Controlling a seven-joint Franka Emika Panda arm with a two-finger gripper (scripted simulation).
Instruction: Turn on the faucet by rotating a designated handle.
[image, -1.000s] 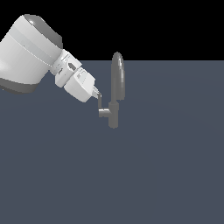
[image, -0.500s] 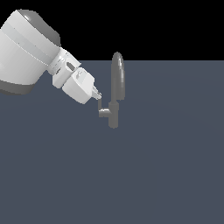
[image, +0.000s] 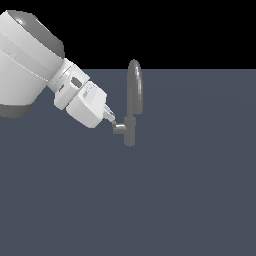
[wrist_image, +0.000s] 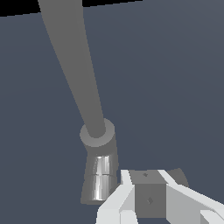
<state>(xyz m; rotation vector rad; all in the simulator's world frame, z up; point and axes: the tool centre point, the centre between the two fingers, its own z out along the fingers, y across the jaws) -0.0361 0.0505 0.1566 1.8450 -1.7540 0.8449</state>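
The faucet (image: 131, 131) is a small grey tap with a tall arched spout (image: 134, 87), standing on a flat dark surface. A short handle (image: 119, 129) sticks out of its body toward the exterior view's left. My gripper (image: 111, 118) comes in from the upper left, and its narrow tip rests against the top of the handle's outer end. The fingers look pressed together, holding nothing. In the wrist view the faucet (wrist_image: 100, 175) body and the spout (wrist_image: 72, 65) stand just past my gripper (wrist_image: 148, 192). A bit of the handle (wrist_image: 180, 176) shows behind the fingers.
The big white arm (image: 30, 60) fills the upper part of the exterior view's left. A flat blue-grey surface (image: 190, 190) spreads all round the faucet, with black background above it.
The gripper tip has dropped slightly toward the handle's end. The handle and spout look unmoved.
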